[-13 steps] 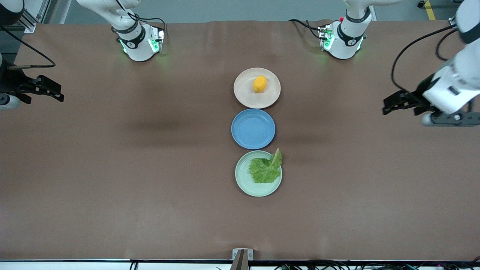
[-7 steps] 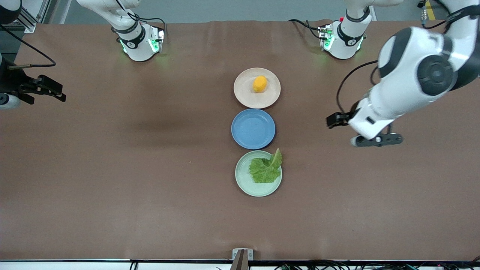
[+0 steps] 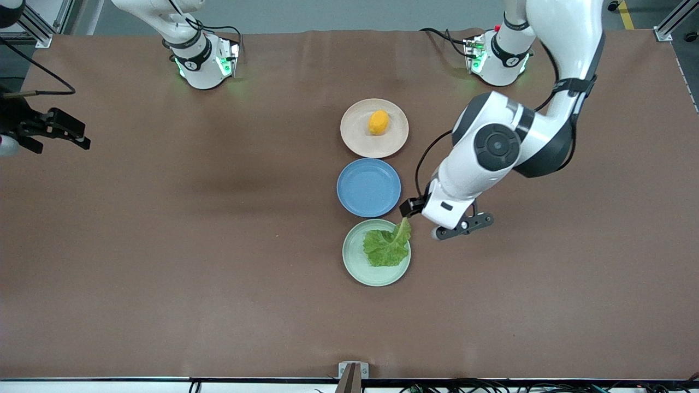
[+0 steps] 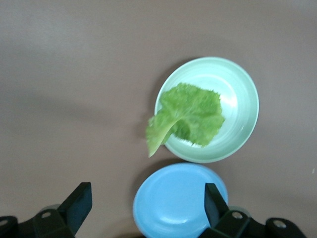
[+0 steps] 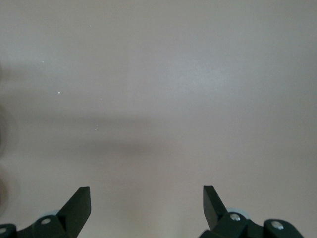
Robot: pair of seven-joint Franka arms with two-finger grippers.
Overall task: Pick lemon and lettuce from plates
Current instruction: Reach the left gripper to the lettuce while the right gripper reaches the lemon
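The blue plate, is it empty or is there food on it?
Empty. The blue plate shows only its bare blue inside in both the front and left wrist views; the lemon and the lettuce sit on other plates.

This looks like a robot lab, not a home or a kitchen. Two big white robot arms stand bolted to a long table (image 3: 164, 245) covered with a plain brown sheet. Their round bases (image 3: 203, 63) glow with small green lights. Black cables (image 3: 442, 35) run from the bases, and more wires (image 3: 491, 386) lie in a bunch along the table's edge nearest the front camera. Metal frame bars (image 3: 41, 24) stand at the corners. The floor past the table is gray with a yellow stripe (image 3: 626, 15) painted on it.
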